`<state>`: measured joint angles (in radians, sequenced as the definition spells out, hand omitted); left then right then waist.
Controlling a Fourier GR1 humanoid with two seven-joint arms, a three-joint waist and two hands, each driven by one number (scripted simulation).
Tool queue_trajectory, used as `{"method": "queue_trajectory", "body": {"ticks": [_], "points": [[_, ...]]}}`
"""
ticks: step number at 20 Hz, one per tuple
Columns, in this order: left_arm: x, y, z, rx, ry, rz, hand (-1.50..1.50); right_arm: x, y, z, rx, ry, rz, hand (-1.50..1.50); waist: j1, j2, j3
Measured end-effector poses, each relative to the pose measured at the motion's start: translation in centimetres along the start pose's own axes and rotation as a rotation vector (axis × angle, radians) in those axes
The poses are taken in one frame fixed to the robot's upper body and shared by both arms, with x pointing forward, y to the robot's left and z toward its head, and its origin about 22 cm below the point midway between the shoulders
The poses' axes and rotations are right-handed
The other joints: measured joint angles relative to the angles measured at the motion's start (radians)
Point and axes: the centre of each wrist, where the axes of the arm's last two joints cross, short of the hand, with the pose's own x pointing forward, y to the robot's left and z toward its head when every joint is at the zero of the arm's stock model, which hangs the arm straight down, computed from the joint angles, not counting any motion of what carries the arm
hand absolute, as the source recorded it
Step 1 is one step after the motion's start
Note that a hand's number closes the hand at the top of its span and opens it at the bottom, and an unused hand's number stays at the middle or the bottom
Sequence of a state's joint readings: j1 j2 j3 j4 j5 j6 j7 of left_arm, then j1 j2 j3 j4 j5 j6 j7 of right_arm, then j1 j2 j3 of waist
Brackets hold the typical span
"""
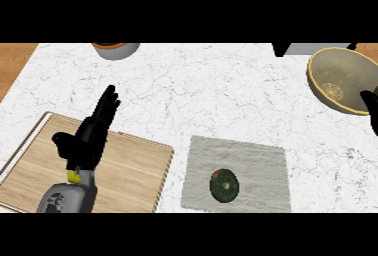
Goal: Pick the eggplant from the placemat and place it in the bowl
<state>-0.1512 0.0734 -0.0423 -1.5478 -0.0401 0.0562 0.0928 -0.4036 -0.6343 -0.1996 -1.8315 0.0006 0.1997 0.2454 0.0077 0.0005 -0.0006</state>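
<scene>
— Head view, edges first?
— Marble counter (pixel 221 90) filling most of the frame, running out of sight at right and bottom; strip of brown wood (pixel 15 62) showing past its left edge at upper left. Wide bare stretch lying open across the middle, between the board, the mat and the bowl.
— Along the rims?
— Grey pot (pixel 116 50) sitting cut off at the top edge, upper left of centre. Dark object with a pale grey block (pixel 314 48) poking in at the top right, too cropped to name. Tan bowl (pixel 341 80) sitting at upper right, tilted, speckled inside.
— Task thing?
— Eggplant (pixel 224 185) lying on the grey placemat (pixel 255 160), lower centre, toward the mat's lower left part, seen as a dark round shape with a brownish middle. Well apart from the bowl.
— Hands?
— Left hand (pixel 92 132) hovering over the wooden cutting board (pixel 136 170) at lower left, fingers stretched straight toward the upper right, holding nothing; grey forearm (pixel 68 197) entering from the bottom edge. Right hand (pixel 370 107) barely peeking in at the right edge beside the bowl; can't tell whether open or closed.
— Writing, labels?
— None legible anywhere.
</scene>
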Motion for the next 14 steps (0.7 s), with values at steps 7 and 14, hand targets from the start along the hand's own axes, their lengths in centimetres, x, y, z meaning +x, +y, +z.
{"method": "queue_trajectory", "body": {"ticks": [7,14], "points": [[0.2,-0.2,0.0,-0.009,-0.002,0.006,0.00,-2.9,-1.5,-3.4,-0.027,0.093,0.163,1.50,0.010,0.004,0.000],[0.3,-0.9,-0.4,-0.018,-0.008,0.004,0.00,-8.4,-1.0,-5.5,-0.054,0.152,0.353,1.50,0.019,0.008,0.001]]}}
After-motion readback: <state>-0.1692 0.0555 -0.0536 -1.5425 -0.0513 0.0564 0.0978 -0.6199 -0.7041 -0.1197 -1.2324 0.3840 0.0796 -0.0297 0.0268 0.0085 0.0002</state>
